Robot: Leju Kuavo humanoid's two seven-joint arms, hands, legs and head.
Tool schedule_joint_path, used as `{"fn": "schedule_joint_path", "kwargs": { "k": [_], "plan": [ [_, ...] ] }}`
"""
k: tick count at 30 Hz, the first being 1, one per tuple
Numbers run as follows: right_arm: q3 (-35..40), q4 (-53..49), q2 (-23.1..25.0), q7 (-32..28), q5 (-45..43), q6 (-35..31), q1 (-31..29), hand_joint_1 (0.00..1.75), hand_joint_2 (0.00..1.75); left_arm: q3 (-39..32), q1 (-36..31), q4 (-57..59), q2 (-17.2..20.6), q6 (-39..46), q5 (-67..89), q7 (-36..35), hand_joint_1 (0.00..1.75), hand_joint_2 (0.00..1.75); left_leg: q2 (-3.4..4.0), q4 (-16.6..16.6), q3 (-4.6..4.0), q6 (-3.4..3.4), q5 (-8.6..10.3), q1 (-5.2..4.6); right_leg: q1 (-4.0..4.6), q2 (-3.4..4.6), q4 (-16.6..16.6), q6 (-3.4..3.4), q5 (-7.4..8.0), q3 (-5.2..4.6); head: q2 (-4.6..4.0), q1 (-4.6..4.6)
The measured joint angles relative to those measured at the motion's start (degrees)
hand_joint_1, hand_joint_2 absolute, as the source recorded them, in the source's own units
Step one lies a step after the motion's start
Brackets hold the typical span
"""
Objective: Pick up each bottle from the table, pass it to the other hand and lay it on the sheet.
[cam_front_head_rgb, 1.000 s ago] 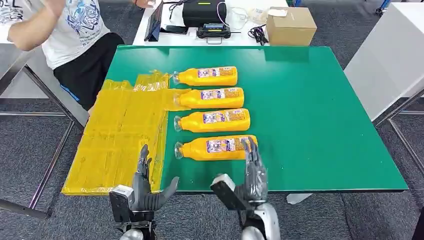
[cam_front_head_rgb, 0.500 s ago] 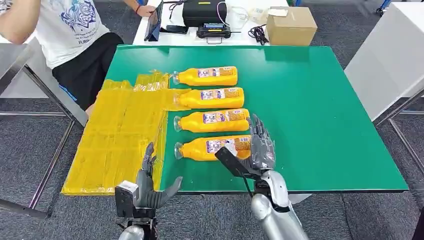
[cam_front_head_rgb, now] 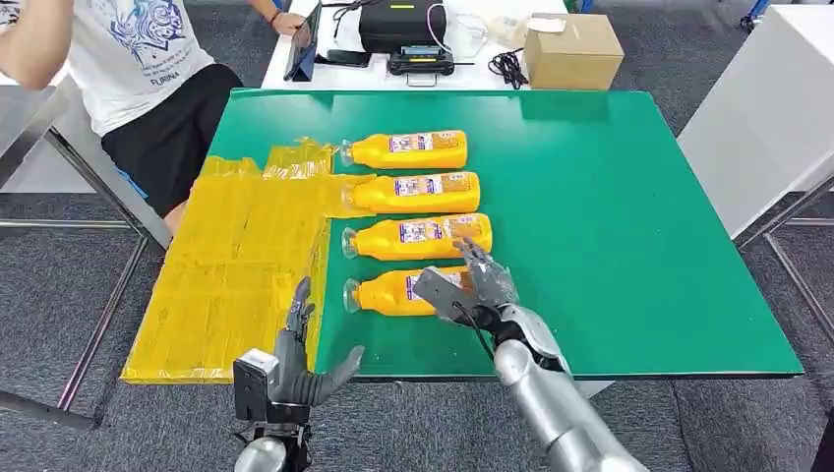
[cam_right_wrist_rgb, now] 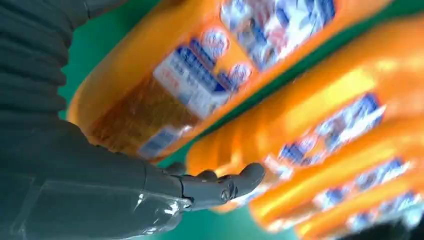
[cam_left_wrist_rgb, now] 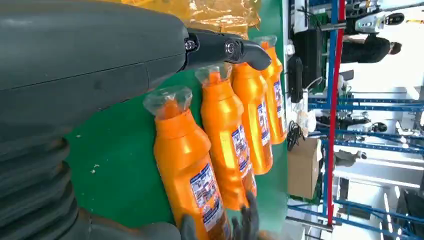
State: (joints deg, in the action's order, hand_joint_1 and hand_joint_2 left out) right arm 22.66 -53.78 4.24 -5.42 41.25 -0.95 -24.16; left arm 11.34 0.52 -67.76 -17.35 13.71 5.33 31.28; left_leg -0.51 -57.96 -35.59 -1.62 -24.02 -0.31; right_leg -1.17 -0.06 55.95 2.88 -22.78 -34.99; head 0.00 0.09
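A person in a white printed shirt [cam_front_head_rgb: 118, 59] sits at the far left corner of the green table [cam_front_head_rgb: 629, 216]. Nearer, a crinkled yellow sheet [cam_front_head_rgb: 236, 265] drapes over the table's left edge. The robot's left hand [cam_front_head_rgb: 290, 364] is raised just beyond the near edge, beside the sheet, fingers apart and pointing upward, thumb out to the side, holding nothing.

To the right of that hand, four orange bottles lie on their sides in a column, caps toward the sheet. The nearest bottle [cam_front_head_rgb: 403, 291] has the right hand [cam_front_head_rgb: 472, 285] spread over its base end, the silver arm reaching in from below. From the head view I cannot tell whether the fingers have closed on it.

The right wrist view shows what the head view hides: the thumb [cam_right_wrist_rgb: 220, 186] extended beside the nearest bottle [cam_right_wrist_rgb: 200, 85], not wrapped around it, with green table visible between.

The left wrist view looks along the row from the cap ends, with the nearest bottle [cam_left_wrist_rgb: 192, 170] closest and dark fingertips [cam_left_wrist_rgb: 247, 220] at its far end.
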Motion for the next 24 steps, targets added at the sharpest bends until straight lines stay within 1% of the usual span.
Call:
{"fn": "schedule_joint_path", "kwargs": {
  "k": [2,5,14,24],
  "plan": [
    [0.79,2.62,-0.02,-1.05,-1.84,2.39,-2.22,0.0,1.75,0.02,-0.33,0.63,0.0,-0.33,-0.02,0.2,0.0,1.75,0.02,0.0,0.0,0.0,0.0,0.0,0.0,0.0,0.0,0.0,0.0,-0.01,0.0,-0.02],
    [2.29,6.36,-0.18,-1.8,-3.46,4.23,-5.36,0.0,1.75,0.0,-0.88,1.75,0.0,-0.7,-0.35,0.66,0.0,1.75,-0.01,-0.01,0.0,0.0,0.0,0.0,0.0,-0.01,-0.01,0.0,0.0,0.0,0.0,-0.02],
    [6.25,12.01,-0.81,-1.56,-4.55,5.78,-9.81,0.0,1.75,-0.11,-1.39,3.72,0.0,-1.27,-1.16,1.25,0.0,1.75,0.0,-0.01,0.0,0.0,0.0,-0.01,0.0,0.0,-0.01,0.0,0.0,0.0,0.0,-0.02],
    [13.32,18.52,-2.19,-1.43,-6.78,16.54,-16.38,0.0,1.75,-1.51,-3.29,5.71,-0.07,-0.29,-2.03,3.83,0.0,1.75,-0.01,-0.01,0.13,0.0,0.0,0.0,0.0,0.0,-0.01,0.0,0.01,0.11,0.0,-0.02]
  ]
}}
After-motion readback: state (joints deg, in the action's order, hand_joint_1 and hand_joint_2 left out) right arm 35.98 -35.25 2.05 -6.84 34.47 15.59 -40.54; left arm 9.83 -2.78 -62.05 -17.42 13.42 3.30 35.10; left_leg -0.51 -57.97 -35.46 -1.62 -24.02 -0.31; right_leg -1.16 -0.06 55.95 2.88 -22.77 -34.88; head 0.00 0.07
